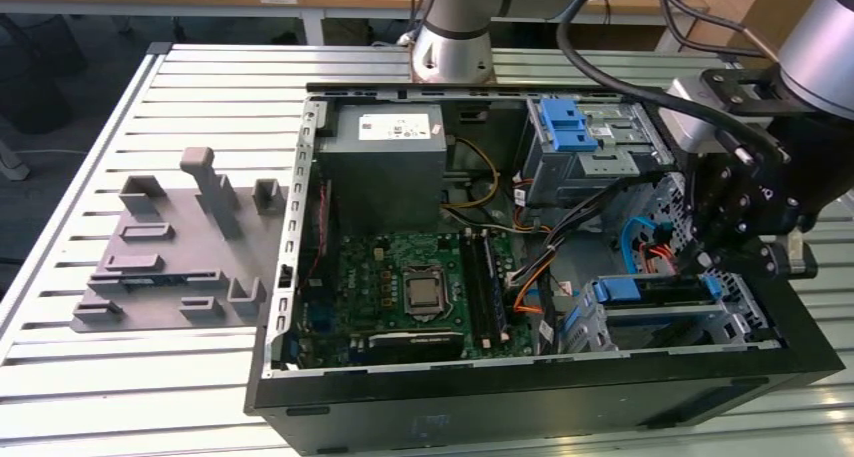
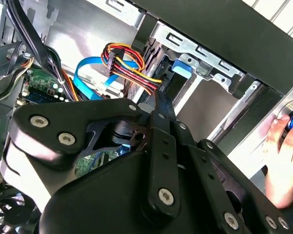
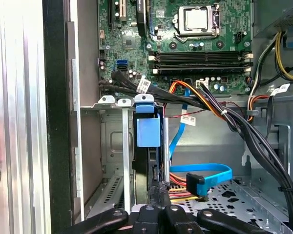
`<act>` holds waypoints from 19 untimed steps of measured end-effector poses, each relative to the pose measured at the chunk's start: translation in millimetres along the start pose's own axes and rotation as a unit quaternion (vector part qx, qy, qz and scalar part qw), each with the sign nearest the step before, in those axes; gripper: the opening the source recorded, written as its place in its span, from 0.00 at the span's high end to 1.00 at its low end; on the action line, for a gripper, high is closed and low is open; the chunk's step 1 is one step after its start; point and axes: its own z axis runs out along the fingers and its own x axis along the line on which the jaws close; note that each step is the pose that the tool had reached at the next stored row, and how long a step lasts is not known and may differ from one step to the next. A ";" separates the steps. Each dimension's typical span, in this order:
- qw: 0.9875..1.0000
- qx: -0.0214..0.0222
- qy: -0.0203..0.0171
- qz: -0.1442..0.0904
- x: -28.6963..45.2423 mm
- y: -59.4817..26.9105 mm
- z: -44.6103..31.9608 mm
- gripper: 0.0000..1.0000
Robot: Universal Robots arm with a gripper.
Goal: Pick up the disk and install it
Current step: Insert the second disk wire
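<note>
The disk (image 1: 654,290), in its blue carrier frame, sits in the lower drive cage of the open computer case (image 1: 534,387), at the exterior view's right. Seen end-on, the disk (image 3: 148,131) stands in a cage slot with its blue tab outward. The tab of the disk (image 2: 180,68) also shows between the metal cage rails. My gripper (image 1: 711,265) hangs over that cage. Its black fingers are shut together, and the gripper (image 3: 159,189) meets the disk's near end. The gripper (image 2: 157,100) points straight at the slot.
A grey power supply box (image 1: 387,167) and the motherboard (image 1: 414,287) fill the case's middle. Coloured power wires (image 3: 185,183) and a blue cable (image 3: 210,170) lie beside the cage. A second blue carrier (image 1: 574,127) sits in the upper cage. A person's hand (image 2: 283,161) rests outside the case. A grey fixture (image 1: 174,257) lies on the table.
</note>
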 end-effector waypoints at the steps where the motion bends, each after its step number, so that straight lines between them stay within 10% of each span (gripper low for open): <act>1: 1.000 0.000 0.000 0.000 0.1 0.3 0.0 0.89; 19: 1.000 0.000 -0.002 0.000 1.3 20.8 -14.5 0.89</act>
